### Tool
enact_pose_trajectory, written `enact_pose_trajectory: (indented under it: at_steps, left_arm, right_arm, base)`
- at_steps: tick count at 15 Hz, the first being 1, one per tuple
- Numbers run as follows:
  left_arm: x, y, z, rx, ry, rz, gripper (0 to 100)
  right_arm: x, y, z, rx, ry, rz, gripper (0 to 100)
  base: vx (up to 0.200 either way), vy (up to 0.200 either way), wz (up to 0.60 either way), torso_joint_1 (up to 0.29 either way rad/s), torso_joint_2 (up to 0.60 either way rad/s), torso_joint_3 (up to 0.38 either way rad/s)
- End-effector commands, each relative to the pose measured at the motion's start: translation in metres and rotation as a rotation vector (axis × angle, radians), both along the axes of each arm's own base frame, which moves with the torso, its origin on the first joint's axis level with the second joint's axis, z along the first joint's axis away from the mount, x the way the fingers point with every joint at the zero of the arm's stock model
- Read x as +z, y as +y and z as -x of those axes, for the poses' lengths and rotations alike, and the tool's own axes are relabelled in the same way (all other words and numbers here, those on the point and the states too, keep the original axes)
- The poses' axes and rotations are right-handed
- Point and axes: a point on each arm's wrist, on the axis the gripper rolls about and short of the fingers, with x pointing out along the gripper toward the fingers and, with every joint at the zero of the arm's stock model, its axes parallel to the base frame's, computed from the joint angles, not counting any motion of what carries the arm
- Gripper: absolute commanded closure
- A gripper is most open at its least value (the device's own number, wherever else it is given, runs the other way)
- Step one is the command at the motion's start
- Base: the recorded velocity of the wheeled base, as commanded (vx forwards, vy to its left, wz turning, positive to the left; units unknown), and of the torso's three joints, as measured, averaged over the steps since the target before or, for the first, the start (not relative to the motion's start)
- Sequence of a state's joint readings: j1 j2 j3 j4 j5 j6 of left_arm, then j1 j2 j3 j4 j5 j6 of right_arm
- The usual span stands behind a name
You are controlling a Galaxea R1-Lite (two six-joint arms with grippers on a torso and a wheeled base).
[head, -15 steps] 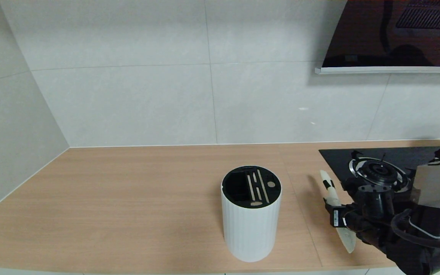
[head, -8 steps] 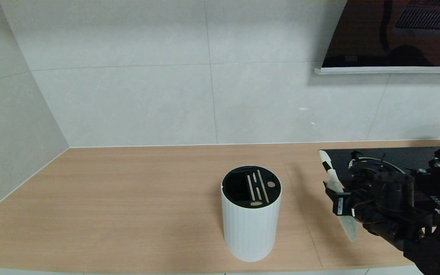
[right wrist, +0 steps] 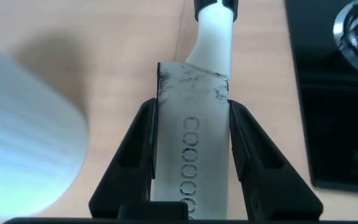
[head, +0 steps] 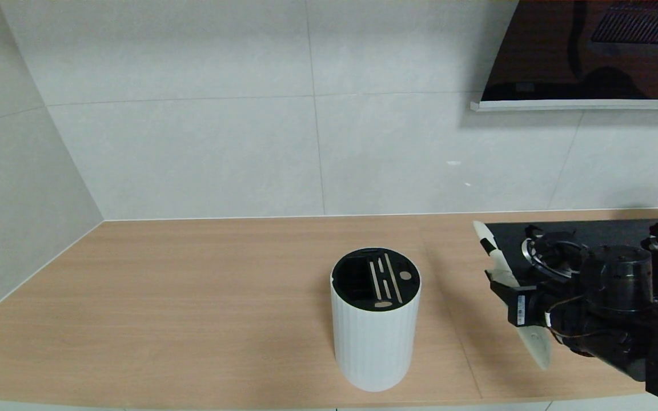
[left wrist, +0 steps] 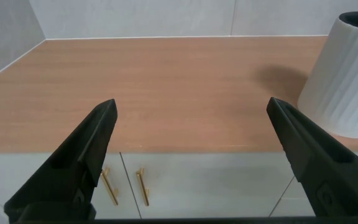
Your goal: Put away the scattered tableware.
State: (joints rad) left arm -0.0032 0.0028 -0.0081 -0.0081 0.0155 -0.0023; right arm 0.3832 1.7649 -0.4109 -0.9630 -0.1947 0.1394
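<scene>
Rising over the last second, the right gripper (head: 506, 288) is carrying the white knife (head: 499, 264) clear of the counter (head: 192, 285) beside the stove (head: 592, 229), jaws clamped across the blade near the handle. Transfer to the white holder (head: 376, 325) is under way, I judge, and the next move is calling for tipping the blade down over a slot in its black top. The right wrist view is showing that pinch close up, while the left wrist view is showing the left gripper (left wrist: 191, 109) spread wide, holding nothing.
</scene>
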Motion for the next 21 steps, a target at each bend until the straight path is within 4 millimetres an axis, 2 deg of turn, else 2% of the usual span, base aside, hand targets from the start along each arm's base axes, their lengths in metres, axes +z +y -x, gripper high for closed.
enact_pose_trajectory:
  at_steps: [1, 2, 3, 5, 6, 8, 11, 13, 15, 17, 18, 20, 21]
  left_arm:
    - [0.016, 0.0, 0.005, -0.005, -0.056, 0.004, 0]
    - [0.017, 0.0, 0.005, -0.006, -0.06, -0.001, 0]
    - [0.028, 0.0, 0.005, -0.033, -0.048, -0.021, 0]
    - [0.065, -0.001, -0.002, -0.141, 0.002, -0.034, 0]
    - [0.09, -0.003, -0.013, -0.24, 0.039, -0.032, 0]
    - [0.129, -0.009, -0.045, -0.387, 0.116, -0.006, 0]
    - [0.155, -0.018, -0.092, -0.579, 0.201, 0.021, 0]
    - [0.159, -0.026, -0.122, -0.713, 0.255, 0.045, 0]
    - [0.155, -0.038, -0.15, -0.794, 0.333, 0.058, 0]
    - [0.15, -0.041, -0.157, -0.806, 0.364, 0.063, 0]
    - [0.14, -0.048, -0.167, -0.842, 0.428, 0.091, 0]
    - [0.141, -0.058, -0.176, -0.884, 0.44, 0.142, 0]
    - [0.147, -0.08, -0.179, -0.965, 0.466, 0.3, 0]
  right_arm:
    - [0.032, 0.005, 0.012, 0.036, -0.077, -0.03, 100]
    - [0.036, 0.006, 0.013, 0.045, -0.077, -0.018, 100]
    - [0.041, 0.007, 0.011, 0.066, -0.052, 0.046, 100]
    - [0.059, 0.016, 0.001, 0.099, -0.075, 0.046, 100]
    - [0.074, 0.025, -0.002, 0.136, -0.098, 0.029, 100]
    - [0.087, 0.039, 0.004, 0.199, -0.089, 0.026, 100]
    - [0.098, 0.05, 0.012, 0.249, -0.109, 0.021, 100]
    - [0.104, 0.049, 0.018, 0.287, -0.153, 0.071, 100]
    - [0.108, 0.059, 0.029, 0.343, -0.169, 0.074, 100]
    - [0.11, 0.067, 0.035, 0.373, -0.175, 0.067, 100]
    - [0.113, 0.071, 0.039, 0.394, -0.185, 0.058, 100]
    - [0.116, 0.073, 0.044, 0.41, -0.197, 0.051, 100]
    - [0.125, 0.074, 0.048, 0.401, -0.215, 0.004, 100]
  base:
    - [0.0, 0.0, 0.0, 0.0, 0.0, 0.0]
    - [0.0, 0.0, 0.0, 0.0, 0.0, 0.0]
    - [0.0, 0.0, 0.0, 0.0, 0.0, 0.0]
    - [0.0, 0.0, 0.0, 0.0, 0.0, 0.0]
    - [0.0, 0.0, 0.0, 0.0, 0.0, 0.0]
    - [0.0, 0.0, 0.0, 0.0, 0.0, 0.0]
    - [0.0, 0.0, 0.0, 0.0, 0.0, 0.0]
    - [0.0, 0.0, 0.0, 0.0, 0.0, 0.0]
    - [0.0, 0.0, 0.0, 0.0, 0.0, 0.0]
    - [0.0, 0.0, 0.0, 0.0, 0.0, 0.0]
    - [0.0, 0.0, 0.0, 0.0, 0.0, 0.0]
    - [0.0, 0.0, 0.0, 0.0, 0.0, 0.0]
    - [0.0, 0.0, 0.0, 0.0, 0.0, 0.0]
